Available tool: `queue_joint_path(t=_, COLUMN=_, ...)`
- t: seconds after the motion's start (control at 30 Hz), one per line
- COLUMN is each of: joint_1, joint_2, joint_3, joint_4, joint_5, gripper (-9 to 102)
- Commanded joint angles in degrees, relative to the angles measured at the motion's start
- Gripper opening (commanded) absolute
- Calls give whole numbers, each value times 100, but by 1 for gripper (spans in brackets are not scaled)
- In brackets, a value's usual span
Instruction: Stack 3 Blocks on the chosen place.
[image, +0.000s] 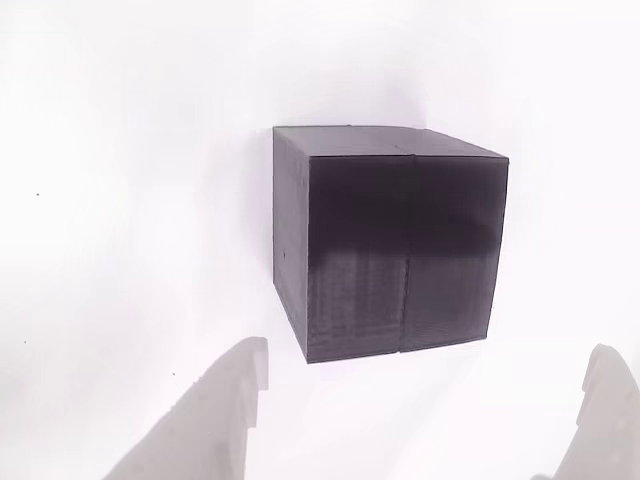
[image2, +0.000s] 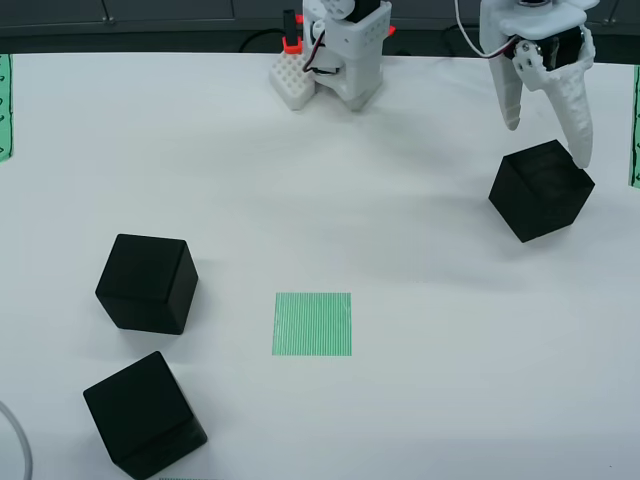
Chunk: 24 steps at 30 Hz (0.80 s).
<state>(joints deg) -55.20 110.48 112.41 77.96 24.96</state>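
The table (image2: 420, 330) was white and flat, with a dark edge along the back in the view from above. Near the middle of it lay the chosen place (image2: 312, 324), a small square of thin green and white stripes. Nothing sat on it.

Three black blocks were on the table, and none was on top of another. One block (image2: 147, 283) stood to the left of the striped square. A second block (image2: 144, 414) sat just below it, near the bottom left corner, turned a little. The third block (image2: 541, 189) was far away on the right side, also turned a little.

The white tool (image2: 542, 140) hung over that third block. Its two fingers were spread apart, and it held nothing. One finger (image2: 578, 110) reached down by the block's back right edge. The other finger ended above and to the left of the block, not touching it.

In the view that rides on the tool, the same block (image: 395, 250) was close and big, with fine lines on its side. The two white finger tips showed at the bottom, one on each side, both clear of the block.

The arm's white base (image2: 345, 55) stood at the back of the table.
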Motion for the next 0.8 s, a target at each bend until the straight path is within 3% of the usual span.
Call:
queue_joint_path(t=0.0, joint_1=18, joint_2=-193, joint_3=-343, joint_4=35, joint_5=35, gripper=41)
queue_joint_path(t=0.77, joint_1=0, joint_2=-1731, joint_3=-1116, joint_4=-272, joint_5=44, gripper=41)
